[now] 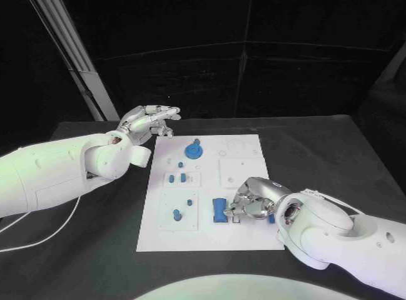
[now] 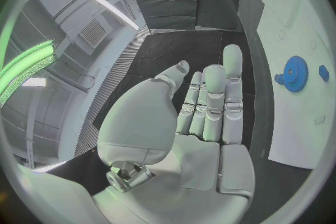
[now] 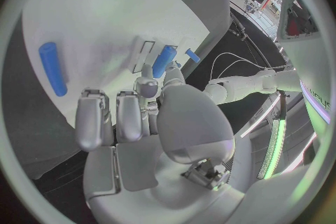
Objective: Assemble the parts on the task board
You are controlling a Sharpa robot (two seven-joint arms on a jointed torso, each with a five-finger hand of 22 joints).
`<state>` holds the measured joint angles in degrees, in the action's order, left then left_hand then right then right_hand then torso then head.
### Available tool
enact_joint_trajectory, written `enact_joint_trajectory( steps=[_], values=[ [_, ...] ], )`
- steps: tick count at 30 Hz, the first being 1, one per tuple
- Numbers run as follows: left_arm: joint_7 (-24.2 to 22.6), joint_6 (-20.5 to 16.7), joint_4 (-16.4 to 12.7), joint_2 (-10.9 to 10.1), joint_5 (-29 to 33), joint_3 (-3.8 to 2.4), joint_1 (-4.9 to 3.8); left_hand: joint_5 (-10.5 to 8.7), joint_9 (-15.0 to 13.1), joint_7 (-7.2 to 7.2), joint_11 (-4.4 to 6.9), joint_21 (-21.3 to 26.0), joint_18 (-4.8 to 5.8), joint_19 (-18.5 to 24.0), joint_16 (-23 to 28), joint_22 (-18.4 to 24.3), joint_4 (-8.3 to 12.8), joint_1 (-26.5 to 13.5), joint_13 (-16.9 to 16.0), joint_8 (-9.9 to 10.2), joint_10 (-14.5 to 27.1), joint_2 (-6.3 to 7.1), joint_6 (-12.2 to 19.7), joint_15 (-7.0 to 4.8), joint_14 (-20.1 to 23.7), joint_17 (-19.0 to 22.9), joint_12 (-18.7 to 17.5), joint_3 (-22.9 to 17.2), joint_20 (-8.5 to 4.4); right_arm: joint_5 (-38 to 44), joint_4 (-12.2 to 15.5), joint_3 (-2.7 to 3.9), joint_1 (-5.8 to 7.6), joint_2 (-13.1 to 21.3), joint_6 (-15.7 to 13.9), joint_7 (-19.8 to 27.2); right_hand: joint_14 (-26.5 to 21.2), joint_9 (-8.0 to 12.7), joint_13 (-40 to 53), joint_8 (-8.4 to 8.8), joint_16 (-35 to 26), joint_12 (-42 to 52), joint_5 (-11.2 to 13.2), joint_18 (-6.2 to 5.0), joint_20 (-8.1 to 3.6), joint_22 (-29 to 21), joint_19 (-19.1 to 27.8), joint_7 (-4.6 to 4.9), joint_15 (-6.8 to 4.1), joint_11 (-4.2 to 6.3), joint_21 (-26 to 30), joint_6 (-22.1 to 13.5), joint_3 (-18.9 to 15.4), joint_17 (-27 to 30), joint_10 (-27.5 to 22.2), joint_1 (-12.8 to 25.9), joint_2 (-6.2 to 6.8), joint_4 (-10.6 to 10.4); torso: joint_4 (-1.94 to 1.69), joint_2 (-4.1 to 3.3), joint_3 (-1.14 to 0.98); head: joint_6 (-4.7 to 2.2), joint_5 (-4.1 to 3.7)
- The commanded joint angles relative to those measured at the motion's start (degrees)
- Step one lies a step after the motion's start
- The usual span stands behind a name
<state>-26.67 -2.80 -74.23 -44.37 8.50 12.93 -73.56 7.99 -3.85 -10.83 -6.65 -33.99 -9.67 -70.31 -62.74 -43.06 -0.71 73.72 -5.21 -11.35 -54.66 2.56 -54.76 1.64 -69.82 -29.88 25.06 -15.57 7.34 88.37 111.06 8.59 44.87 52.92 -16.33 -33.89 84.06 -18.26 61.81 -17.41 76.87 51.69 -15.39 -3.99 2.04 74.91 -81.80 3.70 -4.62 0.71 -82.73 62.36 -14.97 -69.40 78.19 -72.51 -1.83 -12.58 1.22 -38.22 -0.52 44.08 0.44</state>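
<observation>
Head view first: the white task board (image 1: 248, 240) sits in the middle of the black table (image 1: 347, 144), long side running away from the robot. The left hand (image 1: 151, 122) hangs just off the board's far left corner, over bare table, fingers stretched out and slightly apart with nothing in them. The left wrist view backs that up, palm flat and fingers (image 2: 213, 101) straight, with the board edge off to one side of it.

The right hand (image 1: 253, 201) is down at the near right part of the board, fingers curled toward the surface right beside a blue block (image 1: 220, 210). Can't tell if it's actually pinching anything; the fingertips are tucked under in both the head view and the right wrist view, where the fingers (image 3: 105, 117) bend down over the white plate.

Parts-wise: a blue gear (image 1: 194, 150) lies near the far edge of the board, a small blue peg (image 1: 180, 164) just nearer than it, two short blue pins (image 1: 176, 179) by the left edge around the middle, and a couple of blue pieces (image 1: 177, 215) in the near left area. A blue cylinder (image 3: 52, 67) lies flat on the board beside the right hand.
</observation>
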Motion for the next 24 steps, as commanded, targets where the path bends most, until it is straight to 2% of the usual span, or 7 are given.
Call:
enact_joint_trajectory(
  steps=[1, 5, 7, 12, 19, 22, 24],
  values=[
    [-0.3, 0.2, 0.0, 0.1, -0.1, -0.04, -0.11, 0.02, 0.0, -0.05, -0.07, 0.2, -0.73, -0.3, -0.3, 0.0, 0.0, 0.3, 0.1, -0.2, 0.5, 0.00, 0.4, 0.10, 0.4, 0.1, 0.4, 0.2, -0.04, -1.4, 1.1, 0.02, 0.09, 1.8, -2.4, 2.2, 2.4, -0.1, -0.2, 0.45, -0.4, -0.5, -0.7, 0.64, 0.00, 0.5, 0.2, 0.06, 0.23, -0.08, 0.2, -0.8, -0.3, 0.1, 0.0, 0.5, 0.24, -0.7, 0.05, 0.08, 0.04, -0.46, -0.28],
    [-0.1, 0.1, 0.4, 0.3, -0.1, -0.04, -0.10, 0.02, 0.0, -0.05, -0.07, 0.2, -0.73, -0.3, -0.3, 0.1, 0.0, 0.4, 0.1, -0.2, 0.5, -0.02, 0.4, 0.10, 0.4, 0.1, 0.4, 0.2, -0.04, -6.5, 1.7, 0.24, 0.17, 5.2, -5.5, 8.4, 2.2, 0.4, -0.8, 2.20, -1.2, -1.8, -2.0, 0.43, 0.31, -0.5, 0.8, 1.04, 0.72, -0.79, 0.8, -3.7, 0.5, 1.0, -0.8, -2.4, -0.92, -0.2, 0.15, 0.19, 0.07, -0.87, -1.06],
    [-0.1, 0.0, 0.6, 0.4, -0.1, -0.04, -0.09, 0.02, 0.0, -0.05, -0.07, 0.2, -0.73, -0.3, -0.3, 0.1, 0.0, 0.4, 0.1, -0.2, 0.5, -0.03, 0.4, 0.10, 0.4, 0.1, 0.4, 0.2, -0.04, -8.1, 1.5, 0.90, 0.20, 6.4, -7.2, 11.2, 2.3, 0.7, -0.7, 3.19, -1.0, -1.7, -2.9, 0.47, 0.60, -0.4, 0.8, 1.60, 1.05, -1.21, 0.8, -5.1, 0.9, 0.7, -0.9, -4.3, -1.08, 0.4, 0.16, 0.19, 0.17, -1.36, -1.41],
    [0.0, 0.0, 0.9, 0.7, -0.1, -0.04, -0.08, 0.03, 0.0, -0.04, -0.07, 0.2, -0.73, -0.4, -0.3, 0.1, 0.0, 0.4, 0.1, -0.3, 0.5, -0.09, 0.4, 0.10, 0.4, 0.1, 0.4, 0.2, -0.03, -10.0, 1.1, 2.12, 0.24, 9.3, -8.4, 14.7, 2.4, 0.9, -0.7, 3.98, -0.8, -1.9, -5.2, 0.50, 1.03, -0.2, 0.6, 2.02, 1.40, -1.54, 0.6, -5.7, 1.2, 0.3, -1.2, -7.0, -1.28, 1.3, 0.54, 0.28, 0.03, -1.49, -1.44],
    [0.1, -0.2, 0.9, 0.7, -0.1, -0.03, -0.07, 0.04, 0.0, 0.00, -0.03, 0.3, -0.74, -0.4, -0.4, 0.1, 0.0, 0.6, 0.1, -0.4, 0.4, -0.21, 0.3, 0.09, 0.3, 0.1, 0.6, 0.2, -0.02, -8.6, 0.9, 2.69, 0.24, 13.5, -3.7, 11.3, 2.5, 0.8, -0.9, 3.82, -0.3, -2.0, -4.5, 0.71, 1.11, 0.9, 0.0, 1.85, 1.38, -1.45, 0.1, -4.8, 0.1, -0.3, -0.9, -6.4, -0.83, 0.4, 0.51, 0.30, 0.12, -1.57, -2.04],
    [0.0, -0.3, 0.9, 0.6, -0.1, -0.03, -0.06, 0.04, -0.1, 0.04, 0.00, 0.3, -0.75, -0.4, -0.4, 0.1, 0.0, 0.6, 0.1, -0.5, 0.4, -0.25, 0.2, 0.08, 0.3, 0.1, 0.7, 0.2, -0.02, -7.4, 0.8, 2.75, 0.22, 14.3, 0.2, 8.0, 2.2, 0.6, -2.4, 3.79, -1.1, -4.2, -8.7, 0.58, 0.99, 0.4, 0.3, 1.59, 1.22, -1.23, 0.3, -4.2, -0.8, 0.8, -1.4, -6.0, -0.14, -0.8, 0.49, 0.24, 0.12, -1.58, -2.33],
    [-0.1, -0.2, 0.8, 0.6, -0.1, -0.03, -0.06, 0.04, -0.1, 0.04, 0.00, 0.3, -0.75, -0.4, -0.4, 0.1, 0.0, 0.6, 0.1, -0.5, 0.4, -0.25, 0.2, 0.08, 0.3, 0.1, 0.7, 0.2, -0.02, -6.1, 0.9, 2.76, 0.20, 14.4, 2.1, 6.4, 2.2, 0.6, -2.8, 3.72, -1.3, -4.7, -9.1, 0.56, 0.96, 0.3, 0.4, 1.52, 1.18, -1.19, 0.4, -4.0, -1.1, 1.0, -1.4, -6.0, 0.05, -1.0, 0.46, 0.23, 0.09, -1.42, -2.47]
  ],
)
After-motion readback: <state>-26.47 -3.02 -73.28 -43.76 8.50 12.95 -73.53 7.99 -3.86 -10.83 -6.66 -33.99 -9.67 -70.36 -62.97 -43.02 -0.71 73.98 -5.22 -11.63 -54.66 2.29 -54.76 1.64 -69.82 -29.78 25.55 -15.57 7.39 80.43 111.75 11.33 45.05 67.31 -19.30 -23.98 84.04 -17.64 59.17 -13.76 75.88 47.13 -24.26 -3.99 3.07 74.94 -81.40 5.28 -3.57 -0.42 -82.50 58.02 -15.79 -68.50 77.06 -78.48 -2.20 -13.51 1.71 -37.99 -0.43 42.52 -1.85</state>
